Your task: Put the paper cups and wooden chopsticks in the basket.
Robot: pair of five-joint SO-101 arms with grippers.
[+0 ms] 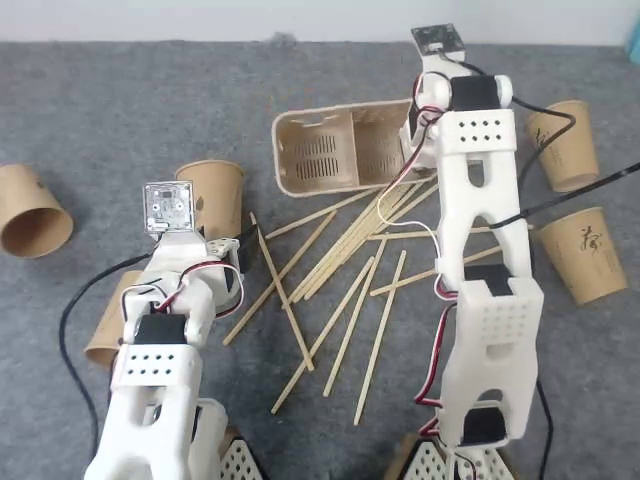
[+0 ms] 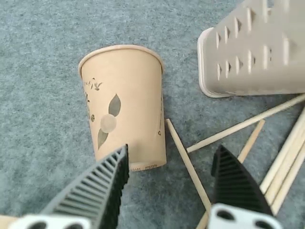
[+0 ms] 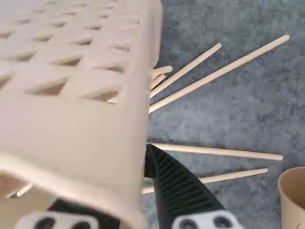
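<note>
Left end effector [image 2: 173, 151]: hovering fingers apart just over a paper cup [image 2: 124, 105] that is lying on its side on the desk [image 1: 100, 100], mouth pointing away from the arm. Right arm stretching far forward, its end effector [image 3: 136, 162] clamping the basket [image 3: 71, 95] by an end wall.

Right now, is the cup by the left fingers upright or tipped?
Tipped: the cup lies on its side, base toward the left fingers.
</note>
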